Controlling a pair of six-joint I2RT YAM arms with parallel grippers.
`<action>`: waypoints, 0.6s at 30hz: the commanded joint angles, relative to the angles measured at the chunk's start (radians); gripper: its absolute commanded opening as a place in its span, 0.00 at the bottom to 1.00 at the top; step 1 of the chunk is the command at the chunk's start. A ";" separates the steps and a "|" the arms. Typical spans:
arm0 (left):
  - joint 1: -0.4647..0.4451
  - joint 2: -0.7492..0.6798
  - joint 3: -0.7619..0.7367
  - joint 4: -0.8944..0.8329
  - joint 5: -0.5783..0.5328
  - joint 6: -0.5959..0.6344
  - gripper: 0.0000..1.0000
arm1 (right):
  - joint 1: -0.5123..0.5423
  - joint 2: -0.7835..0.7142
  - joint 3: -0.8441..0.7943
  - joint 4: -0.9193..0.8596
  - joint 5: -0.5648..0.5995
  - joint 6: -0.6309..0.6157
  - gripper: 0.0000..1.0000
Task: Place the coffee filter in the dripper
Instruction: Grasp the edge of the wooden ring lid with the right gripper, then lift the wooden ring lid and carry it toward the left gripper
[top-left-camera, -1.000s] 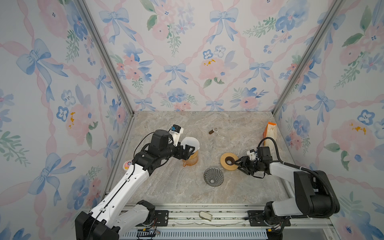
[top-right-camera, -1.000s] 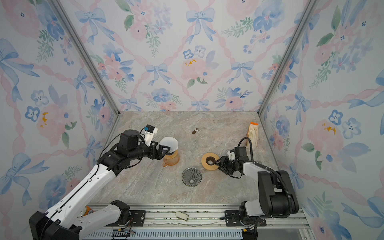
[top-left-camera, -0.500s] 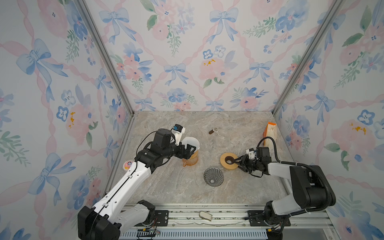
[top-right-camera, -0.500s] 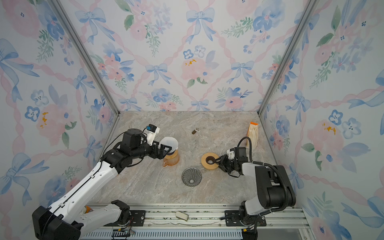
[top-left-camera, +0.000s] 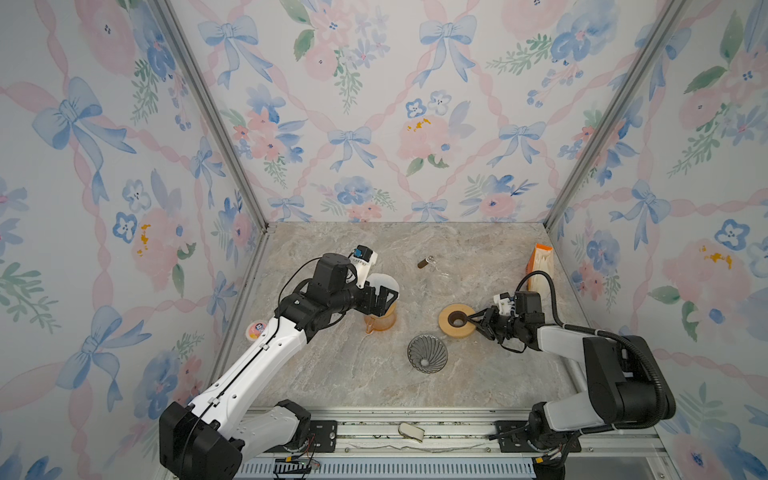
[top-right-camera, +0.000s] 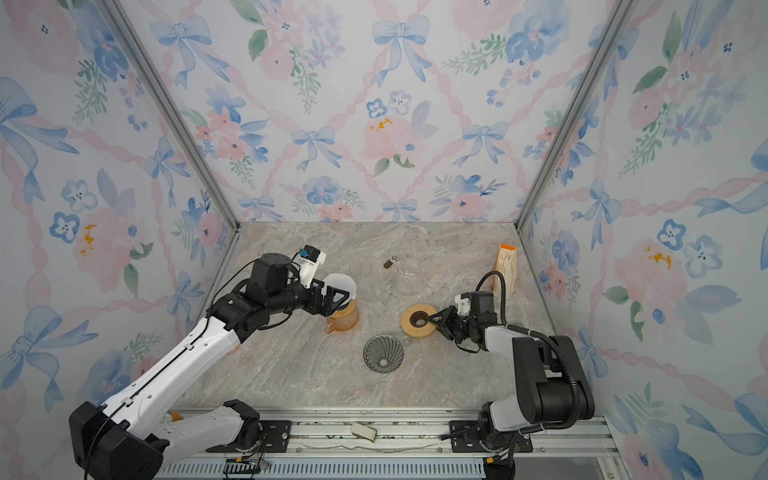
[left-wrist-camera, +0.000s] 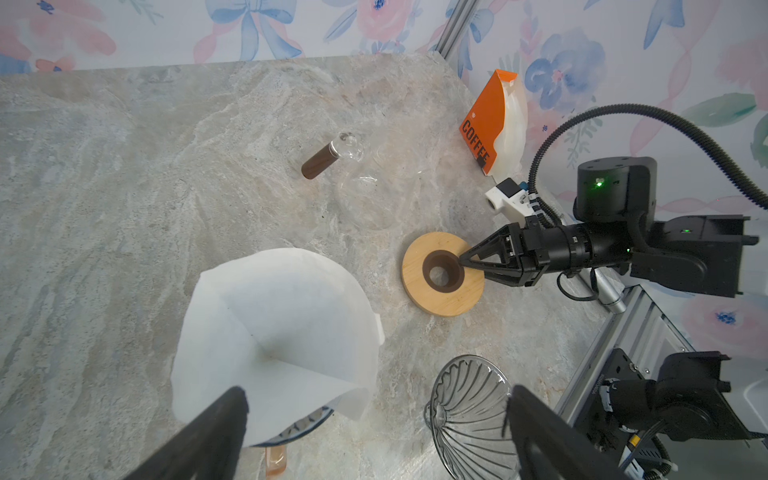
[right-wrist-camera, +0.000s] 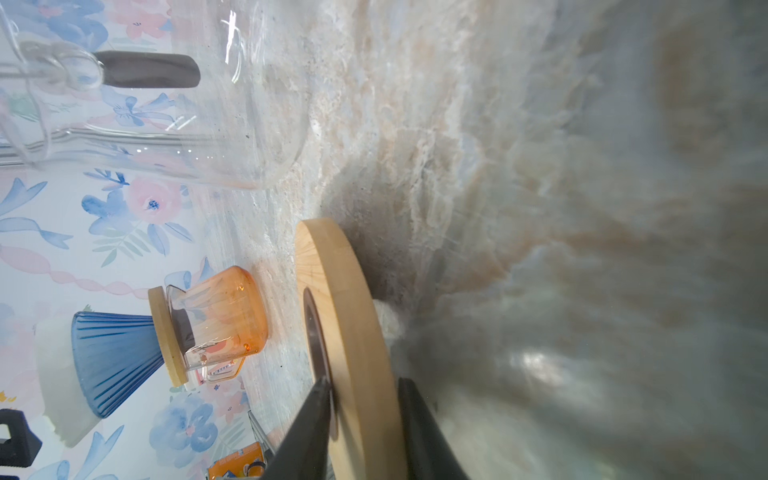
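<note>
Left wrist view gives the best look: the white coffee filter (left-wrist-camera: 274, 328) stands opened into a cone just ahead of one finger of the left gripper (left-wrist-camera: 378, 399), its paper rim close to that fingertip, while a clear glass dripper (left-wrist-camera: 469, 399) stands empty by the opposite finger. The fingers are spread as wide as they go and hold nothing. From the right wrist view the paper sits inside a blue ribbed dripper (right-wrist-camera: 116, 365), on top of the orange server (right-wrist-camera: 224, 316), so the placing looks done to me. The care now is for the left gripper to draw off straight, without a fingertip catching that paper lip and tipping the cone.

The right gripper (right-wrist-camera: 365, 388) brackets the edge of a wooden ring (left-wrist-camera: 440, 301), one finger over the top face at the hole, one against the underside. Whether they already bite, I cannot tell. A square clamp across the wood's thickness would serve best, since a tip sliding into the hole would lose it.

In both top views the left arm reaches out with a bent elbow and a level wrist; the right arm lies low along the table, its wrist rolled so the fingers stack one above the other.
</note>
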 joint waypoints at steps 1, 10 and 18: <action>-0.014 0.011 0.037 0.011 -0.013 0.002 0.98 | -0.001 -0.021 0.037 -0.033 0.004 -0.019 0.27; -0.031 0.022 0.050 0.011 -0.035 0.001 0.98 | 0.010 -0.037 0.090 -0.100 -0.003 -0.062 0.17; -0.055 0.039 0.086 0.011 -0.030 0.002 0.98 | 0.042 -0.110 0.135 -0.164 -0.003 -0.122 0.11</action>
